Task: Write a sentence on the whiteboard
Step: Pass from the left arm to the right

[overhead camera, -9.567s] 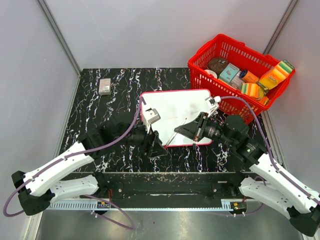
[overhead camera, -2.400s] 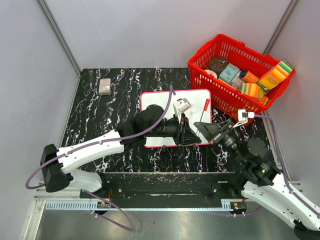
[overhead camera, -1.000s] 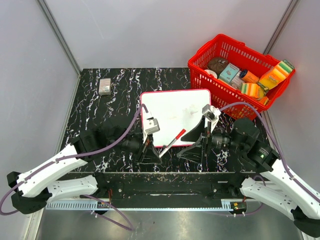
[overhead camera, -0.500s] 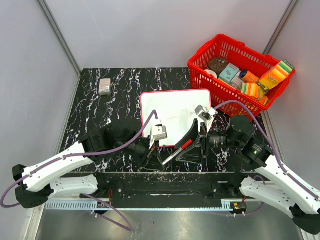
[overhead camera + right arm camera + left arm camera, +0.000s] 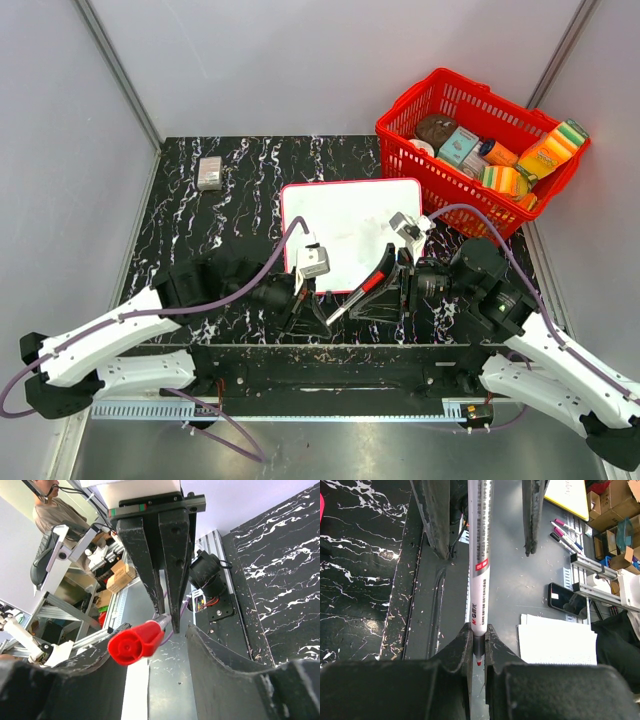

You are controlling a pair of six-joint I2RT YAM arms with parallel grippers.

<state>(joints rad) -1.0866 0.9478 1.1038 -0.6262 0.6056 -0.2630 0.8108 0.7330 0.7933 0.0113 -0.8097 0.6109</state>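
While the left gripper (image 5: 478,630) pinches a marker (image 5: 479,555) by its tip end, the right gripper's (image 5: 156,630) half-open jaws straddle its red cap (image 5: 135,642), seemingly not gripping. The whiteboard (image 5: 350,215) lies flat just beyond both.

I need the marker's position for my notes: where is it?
In the top view, the marker is held at the whiteboard's near edge, clamped in the left claw, its red cap between the right claw's fingers.
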